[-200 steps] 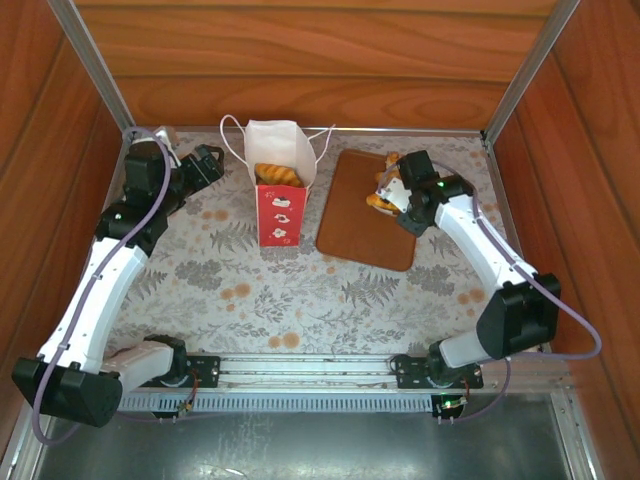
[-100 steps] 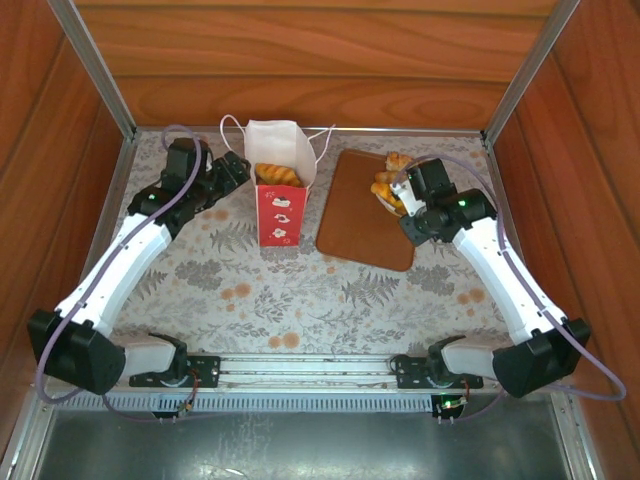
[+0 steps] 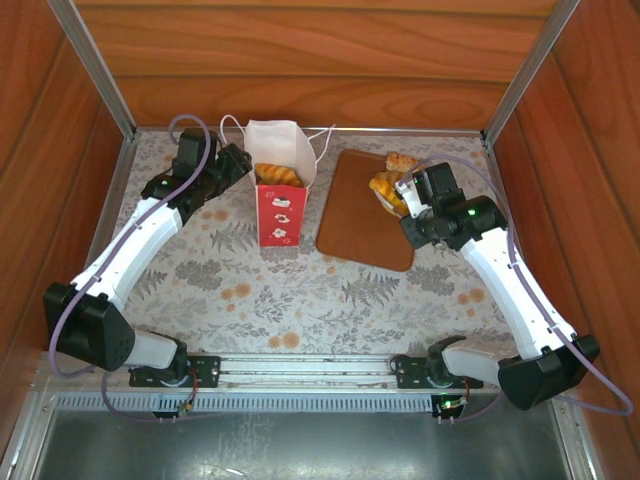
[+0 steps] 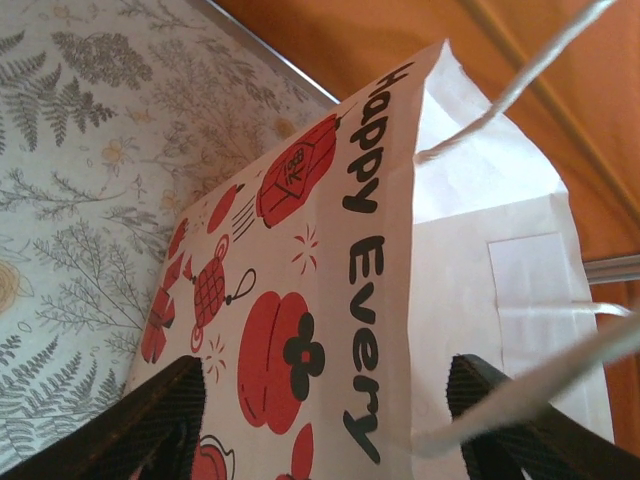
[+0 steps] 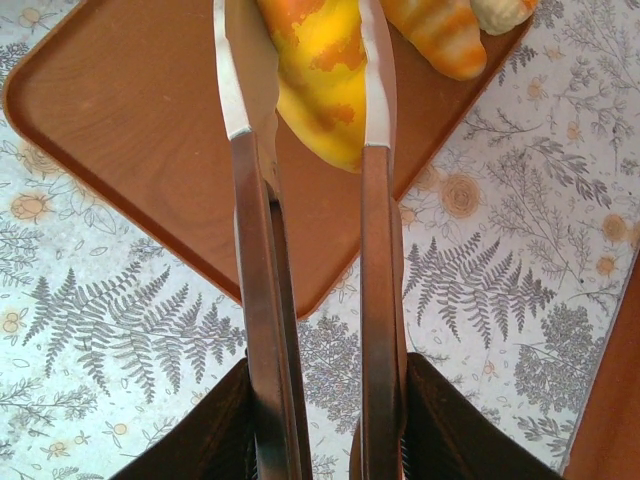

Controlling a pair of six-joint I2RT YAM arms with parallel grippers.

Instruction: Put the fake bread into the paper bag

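Fake bread (image 3: pixel 277 175) sits in the open top of the paper bag (image 3: pixel 280 215); more pieces (image 3: pixel 400 160) lie on the brown board (image 3: pixel 365 215). Right gripper (image 3: pixel 415 195) is clenched on metal tongs (image 5: pixel 250 250), whose blades pinch a yellow-orange croissant (image 5: pixel 320 80) over the board. Left gripper (image 3: pixel 235 162) has its fingers (image 4: pixel 160 420) wide apart, straddling the bag's printed corner; can't tell if they grip the paper. A string handle (image 4: pixel 520 390) crosses near them.

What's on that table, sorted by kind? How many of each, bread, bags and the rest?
Paper bag: 1
Brown board: 1
Metal tongs: 1
Toy pastries: 4 in view (one in the tongs, one showing in the bag, two more at the board's far corner)
Total: 7
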